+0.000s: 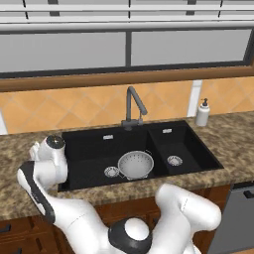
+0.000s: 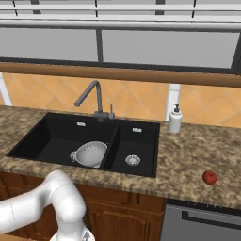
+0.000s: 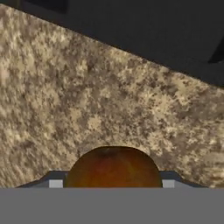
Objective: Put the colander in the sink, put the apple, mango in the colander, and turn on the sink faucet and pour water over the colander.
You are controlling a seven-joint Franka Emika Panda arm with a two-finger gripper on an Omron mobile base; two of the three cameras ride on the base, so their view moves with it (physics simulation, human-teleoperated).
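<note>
The small oval mango (image 3: pixel 113 168), which reads orange-brown with a darker top from this close, sits on the speckled brown granite counter (image 3: pixel 87 100) left of the black rectangular double-basin sink (image 1: pixel 89 144). The hand view looks straight down on it. The two-finger gripper (image 3: pixel 112 183) straddles it, and its dark fingertips (image 3: pixel 55 183) press against the fruit's two flanks with no gap to be seen, so the claw looks clamped on the mango. I cannot tell whether the fruit has left the stone. As a load it should be light and firm enough to take a moderate squeeze, but its skin is smooth and its sides curve away from the pads. It could therefore roll or squirt out if held off-centre. The safest hold is across the short axis at the widest part, with the pads level and low enough to sit on the belly rather than the crown, and the present hold appears close to that. The round, perforated silver-white metal colander (image 1: pixel 135 164) already rests in the large basin near the divider, so the mango has to travel rightward over the sink's rim. The small round red apple (image 2: pixel 209 177) lies on the counter well to the right of the sink.
</note>
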